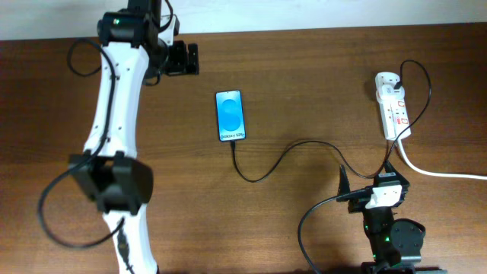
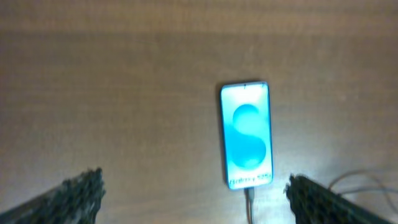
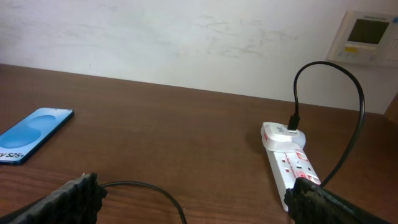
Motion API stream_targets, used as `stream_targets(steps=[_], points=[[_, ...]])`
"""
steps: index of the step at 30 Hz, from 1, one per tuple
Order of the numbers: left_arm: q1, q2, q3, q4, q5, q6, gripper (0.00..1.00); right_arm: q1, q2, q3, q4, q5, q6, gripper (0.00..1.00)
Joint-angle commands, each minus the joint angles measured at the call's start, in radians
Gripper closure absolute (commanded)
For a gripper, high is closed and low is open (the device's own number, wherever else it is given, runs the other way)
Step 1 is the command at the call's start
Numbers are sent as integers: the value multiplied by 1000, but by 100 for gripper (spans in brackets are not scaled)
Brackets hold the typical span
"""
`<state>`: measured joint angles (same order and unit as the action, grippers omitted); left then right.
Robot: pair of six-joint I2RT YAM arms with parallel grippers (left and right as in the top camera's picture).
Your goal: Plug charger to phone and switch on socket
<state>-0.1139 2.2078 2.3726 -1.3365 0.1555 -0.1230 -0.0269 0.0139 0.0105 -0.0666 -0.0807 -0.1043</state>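
A slim black-edged smartphone with a bright blue screen (image 1: pixel 230 116) lies flat in the middle of the brown wooden worktop (image 1: pixel 304 76). A long thin black charger cable (image 1: pixel 304 142) meets its lower edge, then snakes right to the small white power strip with red-marked switches (image 1: pixel 393 106). The left gripper (image 2: pixel 194 183) hovers to the left of the smartphone, fingers spread wide. The right gripper (image 1: pixel 366 177), also spread and empty, sits near the power strip with the charger cable passing beneath it.

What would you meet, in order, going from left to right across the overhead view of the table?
left gripper → phone → socket. The charger is left out: its cable stretches across from the phone to the socket.
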Motion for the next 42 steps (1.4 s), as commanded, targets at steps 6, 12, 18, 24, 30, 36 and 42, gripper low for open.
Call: stream_targets(steps=[6, 12, 18, 24, 30, 36, 42], points=[[1, -451, -583, 281, -74, 5, 1, 7, -10, -5, -2, -20, 9, 2], [1, -666, -831, 430, -137, 5, 1, 7, -10, -5, -2, -20, 9, 2], [1, -964, -1196, 666, -164, 6, 1, 7, -10, -5, -2, -20, 8, 2], [18, -1310, -1496, 686, -206, 6, 1, 7, -10, -5, -2, -20, 9, 2], [41, -1588, -1735, 835, -208, 6, 1, 7, -10, -5, -2, -20, 8, 2], [41, -1784, -2017, 1189, -204, 5, 1, 7, -10, -5, -2, -20, 8, 1], [41, -1930, -2241, 1477, -186, 5, 1, 7, -10, -5, -2, -20, 8, 1]])
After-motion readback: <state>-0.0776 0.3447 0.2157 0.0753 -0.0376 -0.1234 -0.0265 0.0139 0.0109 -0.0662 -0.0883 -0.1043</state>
